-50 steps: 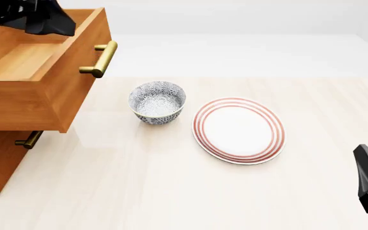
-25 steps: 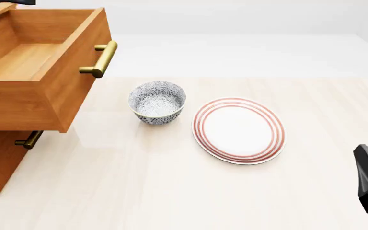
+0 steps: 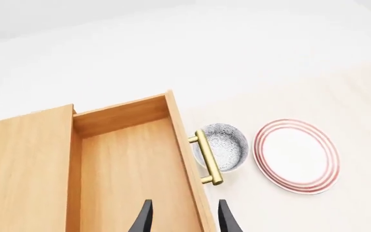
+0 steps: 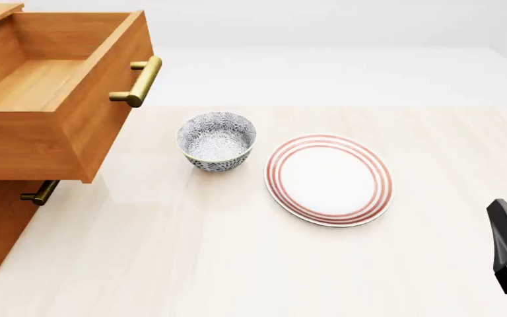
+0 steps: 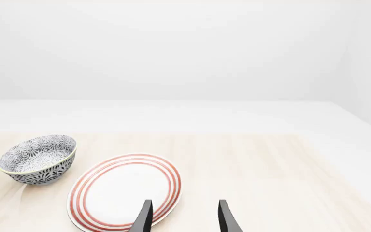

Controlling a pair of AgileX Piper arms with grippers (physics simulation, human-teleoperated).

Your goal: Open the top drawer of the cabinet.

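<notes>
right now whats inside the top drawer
Nothing that shows: the top drawer is pulled out, and its bare wooden floor is visible in the front and left wrist views. The rear part, under the cabinet top, is covered.

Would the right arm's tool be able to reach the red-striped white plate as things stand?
Probably yes: the right tool hangs open just short of the red-striped white plate, with nothing between them.

Bowl [image 4: 217, 140] and plate [image 4: 329, 179] beside projecting top drawer [image 4: 55, 99]; open tabletop [image 4: 236, 264] nearer.
</notes>
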